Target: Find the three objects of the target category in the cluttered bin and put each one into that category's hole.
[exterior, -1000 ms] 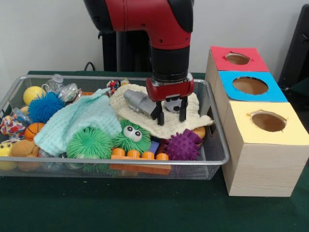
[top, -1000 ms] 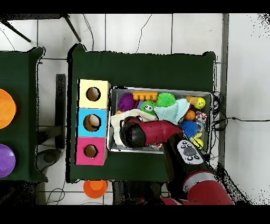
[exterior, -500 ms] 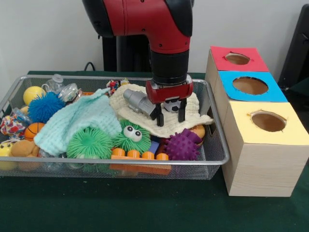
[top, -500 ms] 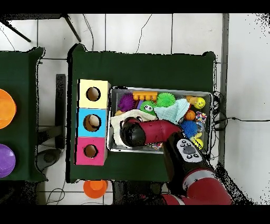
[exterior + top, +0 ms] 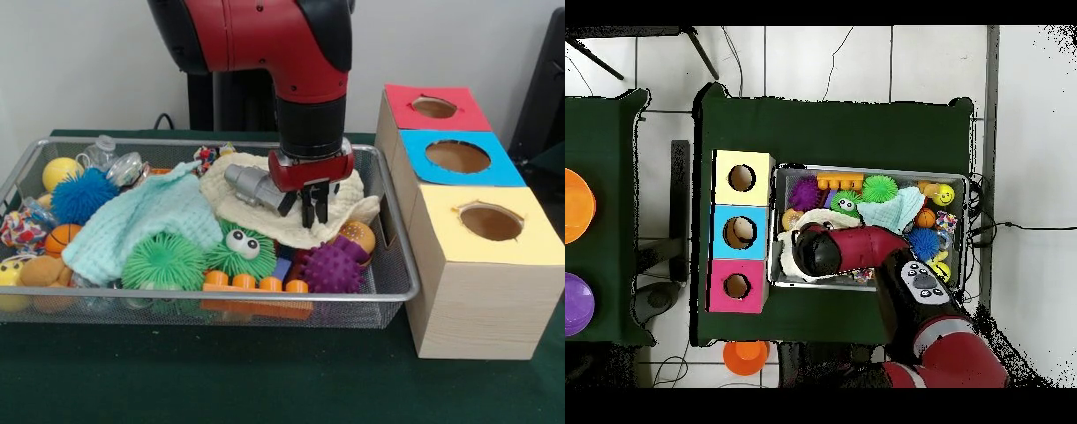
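Observation:
In the front view my gripper points straight down in the right part of the wire bin, its fingers pinched together on the cream knitted cloth. A grey toy lies on that cloth just left of the gripper. A toy burger shows at the cloth's right edge, beside a purple spiky ball. Right of the bin stands the wooden box with a red hole, a blue hole and a yellow hole. From overhead the arm hides the gripper; only the cloth's edge shows.
A mint cloth, two green spiky balls, a blue spiky ball, an orange toy block, a yellow ball and small toys fill the rest of the bin. The bin's right wall is close to the gripper.
The gripper's fingers, spread apart over the cream cloth before, have shut on it. The cloth's right edge has drawn in and uncovered more of the toy burger.

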Controlling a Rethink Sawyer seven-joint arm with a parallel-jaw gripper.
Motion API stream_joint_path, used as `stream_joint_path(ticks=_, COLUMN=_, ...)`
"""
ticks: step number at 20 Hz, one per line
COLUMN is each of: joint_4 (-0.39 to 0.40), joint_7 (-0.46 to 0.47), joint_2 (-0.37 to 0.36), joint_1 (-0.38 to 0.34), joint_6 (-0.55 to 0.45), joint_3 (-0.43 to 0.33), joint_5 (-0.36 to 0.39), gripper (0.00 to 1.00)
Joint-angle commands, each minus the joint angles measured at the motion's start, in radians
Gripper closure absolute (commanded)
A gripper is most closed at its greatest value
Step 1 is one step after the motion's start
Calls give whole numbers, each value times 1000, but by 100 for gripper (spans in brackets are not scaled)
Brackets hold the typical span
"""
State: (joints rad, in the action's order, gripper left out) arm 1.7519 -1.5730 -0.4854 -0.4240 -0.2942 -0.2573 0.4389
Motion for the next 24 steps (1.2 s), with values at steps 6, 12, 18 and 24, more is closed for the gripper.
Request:
stream_joint_path(ticks=6, joint_4=-16, joint_7=144, joint_2=148, joint_1=-110, joint_6=-145, joint_3=-176, joint_5=62, gripper=100)
stream_joint_path(ticks=12, joint_4=-10, joint_7=112, joint_2=99, joint_1=-103, joint_6=-128, joint_3=-174, joint_5=75, gripper=100)
stream_joint_path(ticks=18, joint_4=128, joint_7=138, joint_2=-93, joint_1=-160, joint_6=-203, joint_3=-229, joint_5=35, gripper=100)
stream_joint_path(ticks=24, joint_4=193, joint_7=205, joint_2=-242, joint_1=-216, joint_6=-363, joint_3=-275, joint_5=-1, gripper=100)
